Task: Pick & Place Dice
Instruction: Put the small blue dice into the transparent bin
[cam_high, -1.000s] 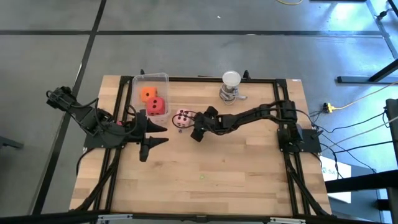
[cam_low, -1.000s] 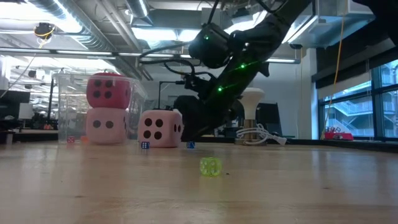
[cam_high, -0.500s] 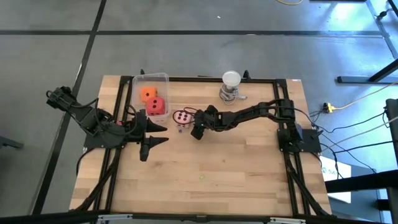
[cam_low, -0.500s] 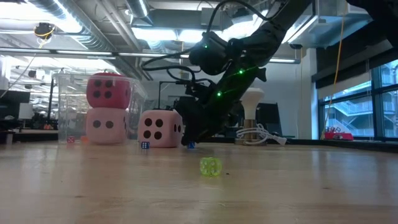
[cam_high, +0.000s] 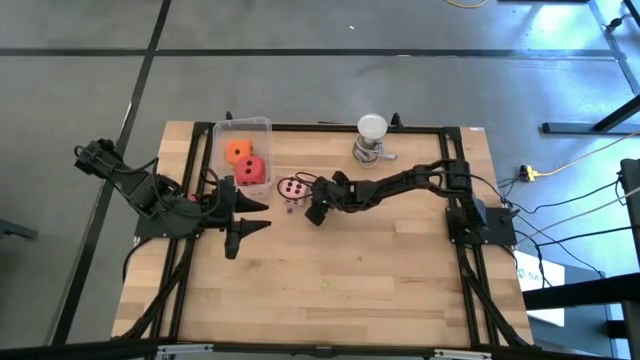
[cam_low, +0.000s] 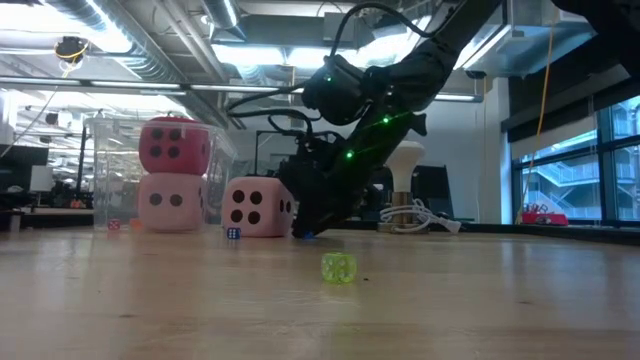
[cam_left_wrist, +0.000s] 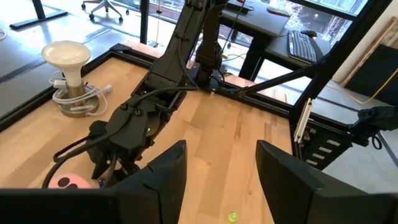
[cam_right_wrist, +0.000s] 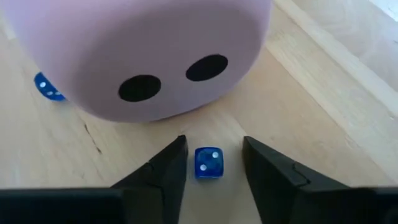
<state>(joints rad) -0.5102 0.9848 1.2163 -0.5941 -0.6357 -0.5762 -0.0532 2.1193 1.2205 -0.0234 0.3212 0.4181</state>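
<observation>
A pale pink die (cam_high: 293, 187) rests on the table beside a clear container (cam_high: 262, 125) that holds an orange die (cam_high: 238, 151) and a red die (cam_high: 251, 171). In the low view a red die (cam_low: 175, 145) sits on top of a pale one (cam_low: 170, 200) inside it. My right gripper (cam_right_wrist: 213, 143) is open, low over the table right of the pink die (cam_right_wrist: 137, 50). Its fingers stand on either side of a small blue die (cam_right_wrist: 208, 163) without touching it. My left gripper (cam_high: 240, 212) waits open near the container.
A second small blue die (cam_right_wrist: 46, 87) lies by the pink die. A small green die (cam_low: 338, 267) lies toward the near edge. A white round-topped object on a metal base (cam_high: 372, 138), with a coiled cable, stands at the far edge. Bare wood fills the table's near half.
My right gripper has come down toward the table, so its fingers now stand around the small blue die. The dice have stayed where they were.
</observation>
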